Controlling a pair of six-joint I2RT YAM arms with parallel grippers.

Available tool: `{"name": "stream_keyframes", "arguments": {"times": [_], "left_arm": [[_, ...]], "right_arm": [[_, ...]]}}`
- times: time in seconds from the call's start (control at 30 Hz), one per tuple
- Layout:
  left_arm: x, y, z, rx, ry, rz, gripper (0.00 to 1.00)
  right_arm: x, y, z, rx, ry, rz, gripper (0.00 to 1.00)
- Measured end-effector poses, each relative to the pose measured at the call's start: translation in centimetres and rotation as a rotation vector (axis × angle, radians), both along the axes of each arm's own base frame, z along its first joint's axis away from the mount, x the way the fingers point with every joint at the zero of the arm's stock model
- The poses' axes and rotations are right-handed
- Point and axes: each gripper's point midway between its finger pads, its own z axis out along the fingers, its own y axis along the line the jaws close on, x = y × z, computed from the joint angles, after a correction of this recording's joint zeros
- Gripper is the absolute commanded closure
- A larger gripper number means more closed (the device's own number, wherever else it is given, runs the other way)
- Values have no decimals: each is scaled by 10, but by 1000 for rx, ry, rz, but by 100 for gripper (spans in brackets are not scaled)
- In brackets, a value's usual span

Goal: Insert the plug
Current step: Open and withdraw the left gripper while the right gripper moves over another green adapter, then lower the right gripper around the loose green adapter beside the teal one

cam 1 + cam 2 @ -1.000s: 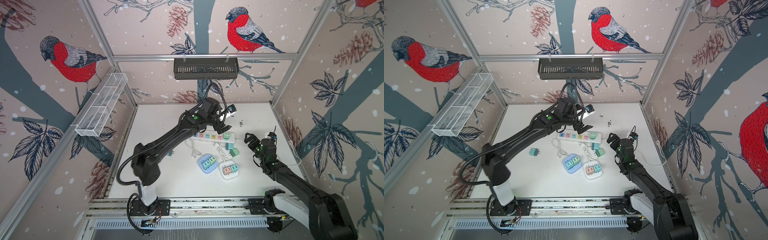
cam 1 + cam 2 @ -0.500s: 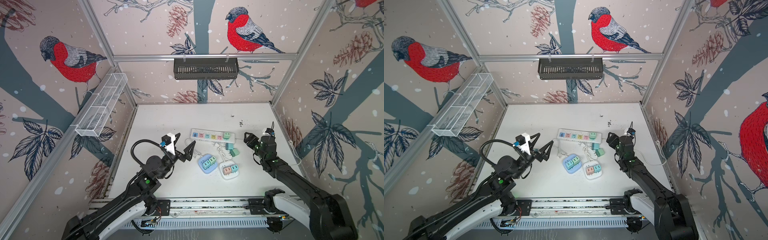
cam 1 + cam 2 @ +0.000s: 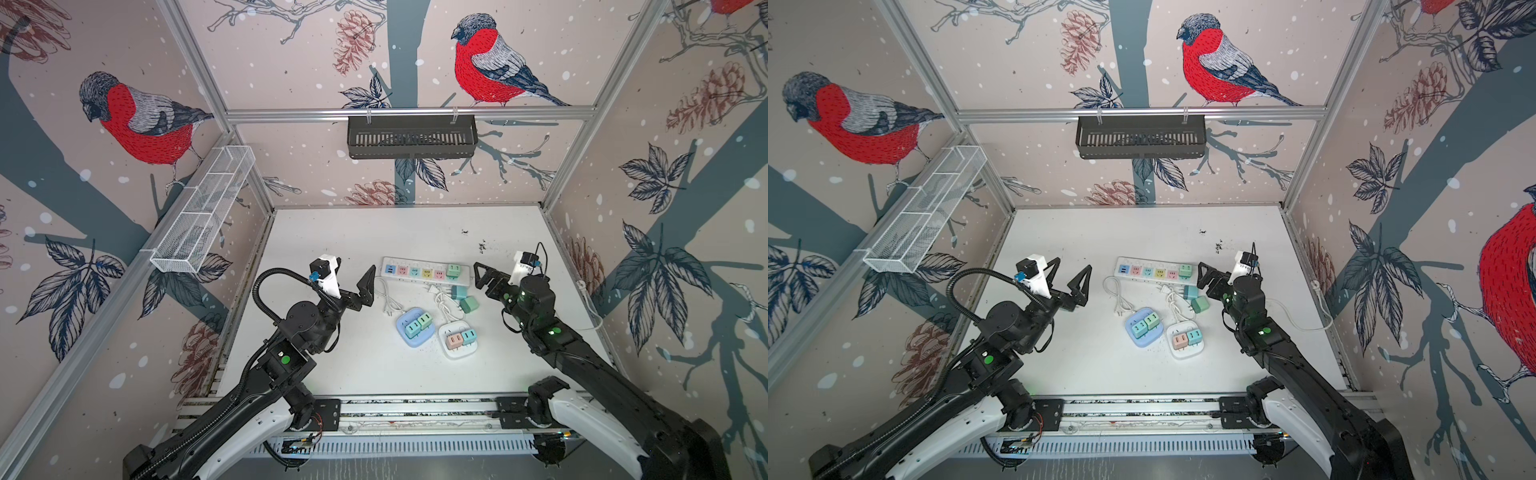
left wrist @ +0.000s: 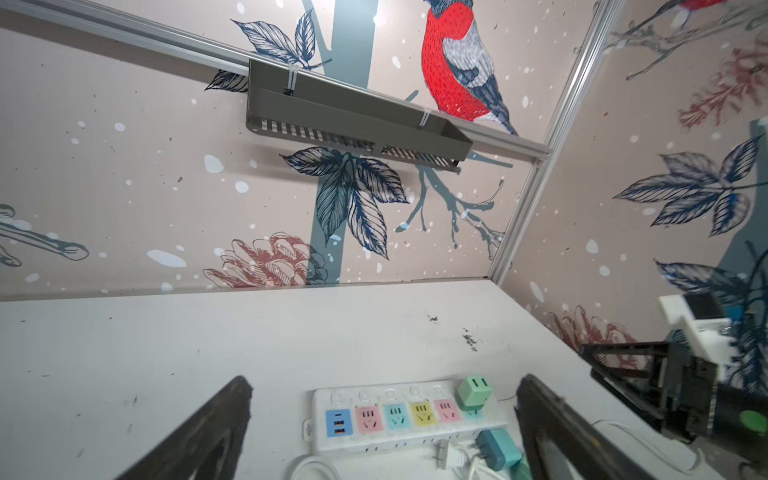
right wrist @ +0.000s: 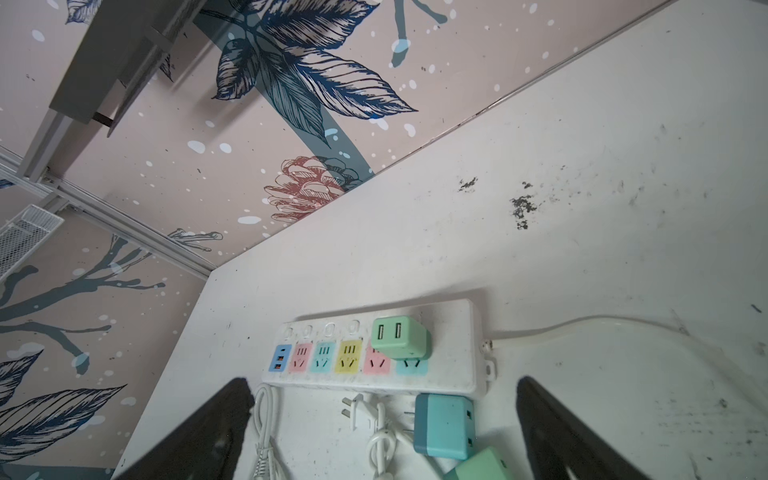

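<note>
A white power strip (image 3: 426, 272) (image 3: 1156, 272) (image 4: 407, 415) (image 5: 374, 353) lies mid-table. A green plug (image 3: 453, 271) (image 4: 473, 388) (image 5: 399, 336) sits in its end socket. A loose teal plug (image 3: 459, 292) (image 5: 444, 424) and a loose green plug (image 3: 469, 304) (image 5: 482, 465) lie just in front of it, beside a white two-pin plug (image 5: 355, 409) on a cord. My left gripper (image 3: 354, 266) (image 4: 384, 380) hovers open left of the strip, holding nothing. To the right of the strip my right gripper (image 3: 496, 270) (image 5: 382, 381) is open and empty too.
A blue socket cube (image 3: 413, 326) and a white socket cube (image 3: 459, 340), each carrying two plugs, sit nearer the front. The strip's white cable (image 3: 590, 307) runs to the right wall. A black basket (image 3: 411, 137) hangs on the back wall, a wire basket (image 3: 203, 208) on the left wall.
The left arm has drawn back from above the power strip's right end to the near left of the table. The right arm has barely moved.
</note>
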Motion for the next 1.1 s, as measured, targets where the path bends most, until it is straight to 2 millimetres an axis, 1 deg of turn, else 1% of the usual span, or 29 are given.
{"name": "stream_keyframes", "arguments": {"times": [0.07,0.23,0.37,0.5,0.67,1.0,1.1], "left_arm": [[2,4,2,1,-2,22,2],[6,11,-1,10,3,57,1],[4,18,3,-3,-14,78,2],[0,19,3,-12,-23,69,2],[-4,19,7,-25,-30,53,2],[-6,21,10,-36,-38,51,2],[-6,21,10,-36,-39,51,2]], "right_arm": [[-6,6,-3,-19,23,13,1],[-14,10,-27,-76,128,30,1],[-19,12,-47,-115,202,39,10],[-21,7,-67,-159,269,23,13],[-22,7,-98,-215,376,28,16],[-12,19,-137,-308,523,64,22],[-13,19,-151,-339,568,63,22]]}}
